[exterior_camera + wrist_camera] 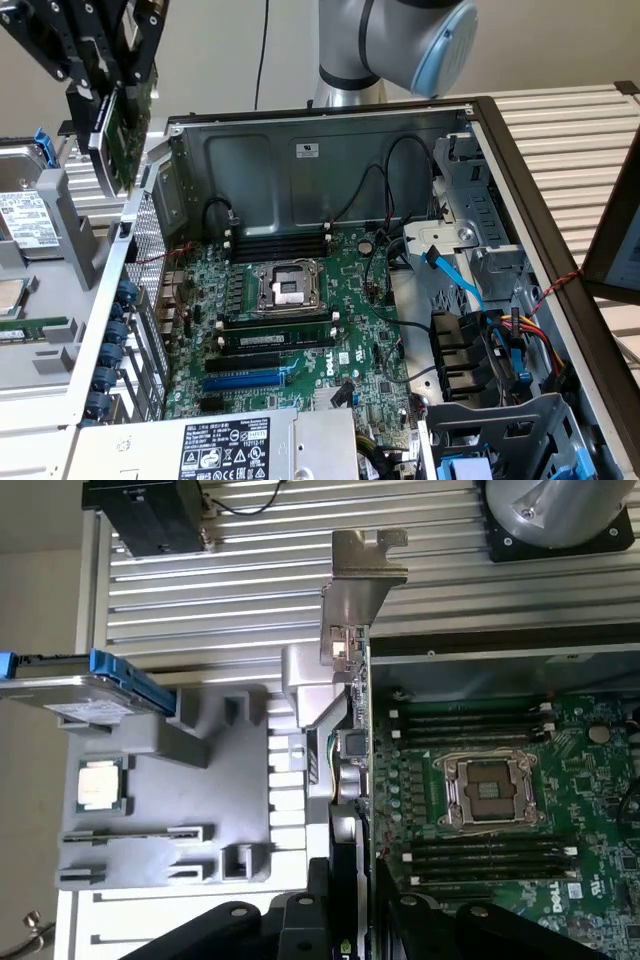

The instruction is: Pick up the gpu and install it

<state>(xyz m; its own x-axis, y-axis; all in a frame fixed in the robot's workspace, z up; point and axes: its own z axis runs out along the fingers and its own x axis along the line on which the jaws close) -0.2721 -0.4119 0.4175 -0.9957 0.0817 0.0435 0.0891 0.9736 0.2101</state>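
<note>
The hand (350, 925), black and two-fingered, is closed on the gpu (356, 760), pinching the card from both flat sides. The card stands on edge, with its green board facing the computer and its black cooler facing away. Its silver end bracket (366, 590) points away from the hand.

In the exterior view the card hangs in the air at the upper left, just outside the open computer case (320, 150) and above the case's left wall. It touches neither the case nor anything under it.

Under the card lies a grey parts tray (170, 780) on a slatted metal tabletop (250, 580). The tray holds a processor chip (101, 785) and a thin memory stick (135, 833), and a hard drive (70, 695) with blue rails stands at its edge.

Beside the tray, the case lies open with a large green motherboard (300, 310) inside. The board carries an empty processor socket (285, 285) and a blue expansion slot (245, 378) nearer the power supply (230, 450).

Beyond the case rises the grey robot arm (400, 40).
</note>
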